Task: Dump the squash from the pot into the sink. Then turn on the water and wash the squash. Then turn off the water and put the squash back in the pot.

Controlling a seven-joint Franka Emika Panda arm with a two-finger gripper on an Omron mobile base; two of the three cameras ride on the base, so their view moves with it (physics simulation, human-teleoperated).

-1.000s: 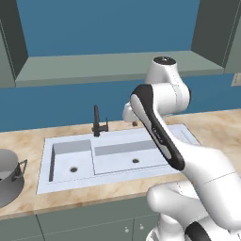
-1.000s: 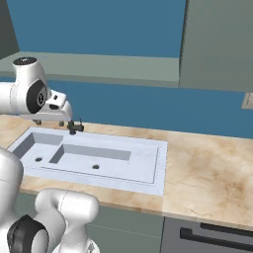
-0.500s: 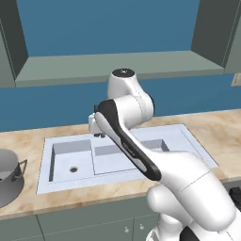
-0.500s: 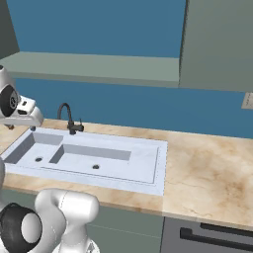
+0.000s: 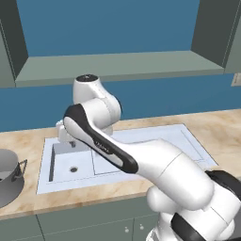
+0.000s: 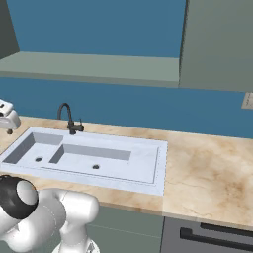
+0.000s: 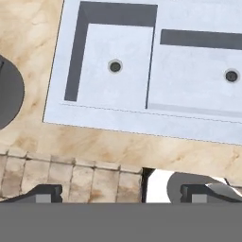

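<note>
My gripper [image 7: 124, 193] is open, its two dark fingertips [image 7: 45, 191] spread wide with nothing between them. It hangs above the left end of the sink [image 5: 155, 137], over the small basin [image 7: 116, 66], and looks down on both drains and the counter's front edge. In the left base view the gripper [image 5: 69, 141] shows beside the bent white arm. The grey pot [image 5: 8, 176] stands on the counter left of the sink, and its rim shows at the left edge of the hand view as the pot [image 7: 7, 94]. The squash is hidden from me.
A dark curved faucet [image 6: 69, 118] stands behind the sink [image 6: 148, 163]. Beige marble counter [image 6: 207, 173] runs to the right. A grey-green sill and cabinets hang above the blue wall. The arm's elbow reaches over the larger basin.
The arm has swung left across the sink, from near the faucet to over the small basin's left end. The gripper has stayed open.
</note>
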